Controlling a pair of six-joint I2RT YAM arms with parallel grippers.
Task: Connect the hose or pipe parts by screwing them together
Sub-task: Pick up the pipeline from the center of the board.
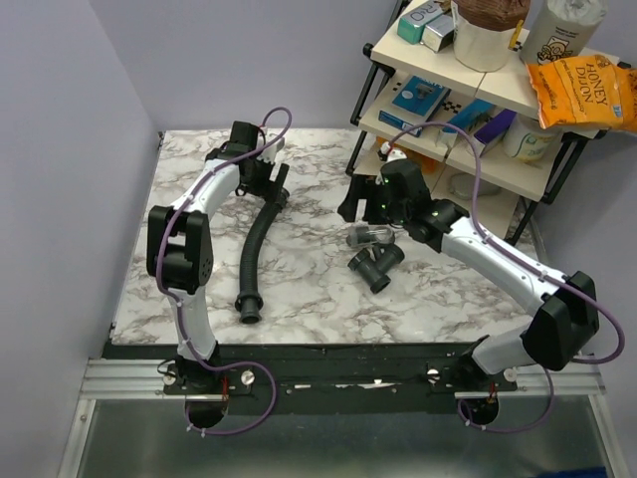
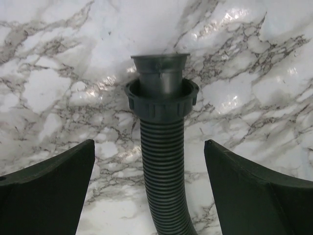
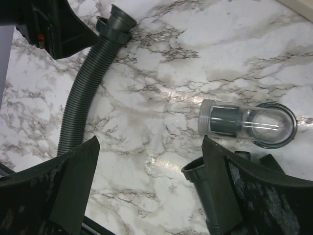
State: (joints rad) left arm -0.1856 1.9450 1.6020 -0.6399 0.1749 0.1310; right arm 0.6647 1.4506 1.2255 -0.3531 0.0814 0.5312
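Observation:
The black ribbed hose (image 1: 257,239) lies on the marble table (image 1: 318,299), curving from the far left toward the front edge, with a collar nut at each end. My left gripper (image 1: 269,181) hovers over its far end, open. In the left wrist view the hose (image 2: 164,166) runs between the spread fingers (image 2: 54,191) without touching them, and the collar nut (image 2: 161,98) lies just beyond. The black Y-shaped fitting (image 1: 378,264) with its clear end piece (image 1: 368,236) lies mid-table. My right gripper (image 1: 360,211) is open above bare marble beside the fitting (image 3: 195,174) and its clear end piece (image 3: 247,122).
A shelf rack (image 1: 468,110) stands at the back right, holding boxes, tubs and an orange snack bag (image 1: 582,90). Grey walls close the left and back sides. A metal rail (image 1: 328,378) runs along the front edge, where the arm bases sit.

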